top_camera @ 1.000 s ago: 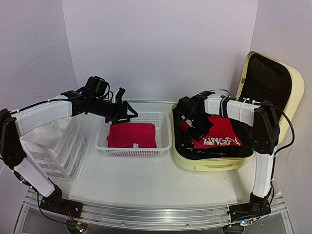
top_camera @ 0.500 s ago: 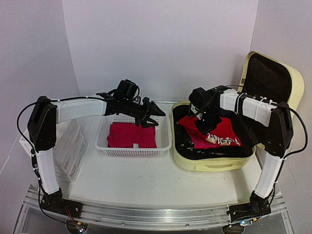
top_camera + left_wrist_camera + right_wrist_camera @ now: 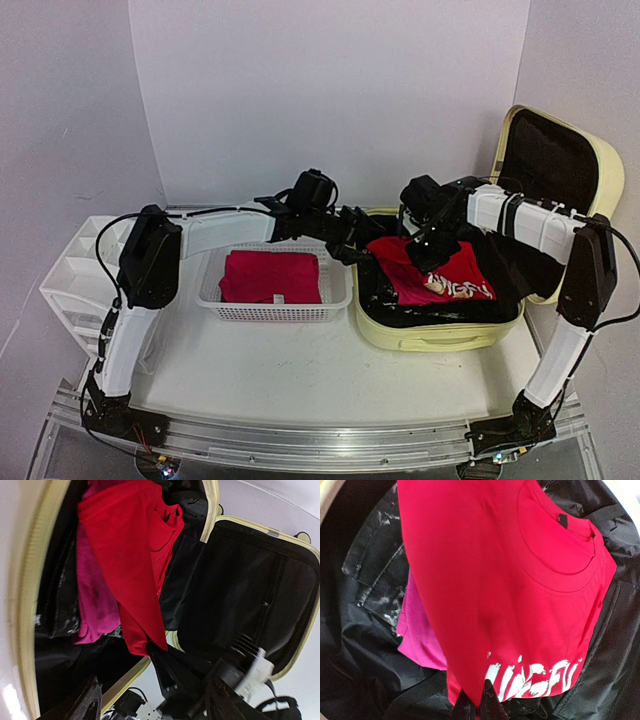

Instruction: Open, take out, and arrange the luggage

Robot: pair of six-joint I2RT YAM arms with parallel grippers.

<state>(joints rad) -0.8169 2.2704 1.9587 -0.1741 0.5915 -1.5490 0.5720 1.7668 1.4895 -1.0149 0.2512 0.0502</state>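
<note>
Pale-yellow luggage [image 3: 430,335] lay open at the right of your surface [image 3: 300,375], beside the white basket [image 3: 275,313]. Over its black lining [image 3: 400,305] your right hand [image 3: 431,252] pinched the red T-shirt [image 3: 450,278] by its hem; your left hand [image 3: 352,249] hung released, empty, at its left rim. Farther back, the lid [image 3: 552,170] stood raised.

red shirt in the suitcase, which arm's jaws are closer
Right. On the right arm the jaws are shut on the edge of the red shirt; on the left arm they stand open at the left rim of the suitcase.
</note>
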